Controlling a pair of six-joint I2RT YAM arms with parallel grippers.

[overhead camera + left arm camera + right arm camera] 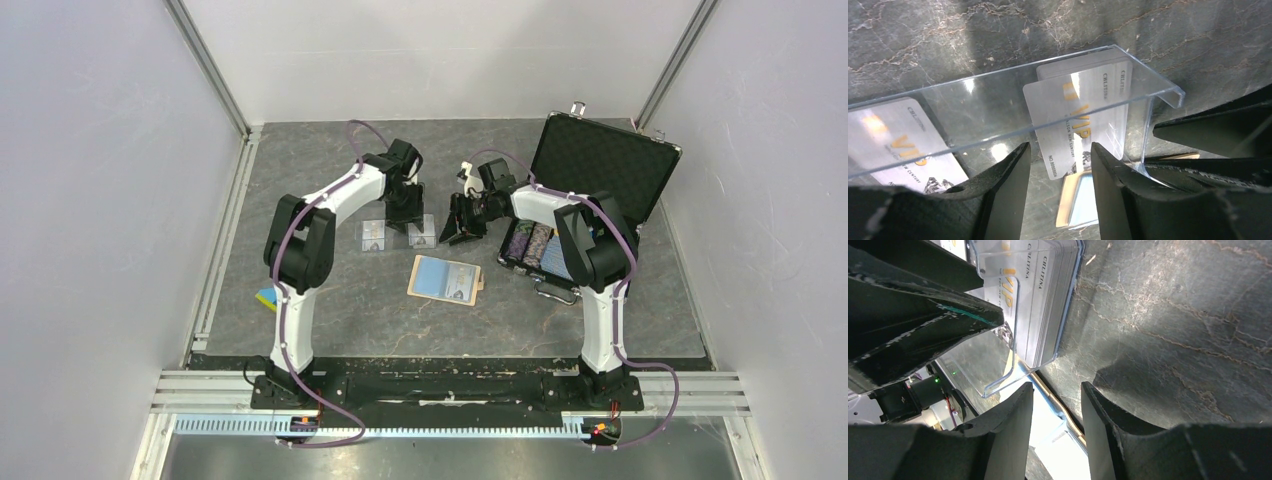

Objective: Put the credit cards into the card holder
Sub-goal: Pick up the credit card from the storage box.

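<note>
Left wrist: left pincer (1059,152) apart, framing lower edge of credit cards (1083,110) propped in clear stand (988,100), aligned for edge pinch. Beside stand, right pincer (1057,390) apart, empty, likely for bracing. Card holder (445,278) open flat on counter (330,320), pockets up for insertion.

Gold "VIP" and "CHLITINA" on the pale credit cards (1068,150)

Through my remote views: desk (948,30), dark veined stone-look sheet with a faint sheen. At 12 o'clock of my left tool (1058,150), itself matt black plastic, stands a clear, glossy acrylic rack (998,120). The credit cards (1083,100) are glossy pale plastic with gilt print. The card holder (446,279) is matt tan leatherette.
</note>
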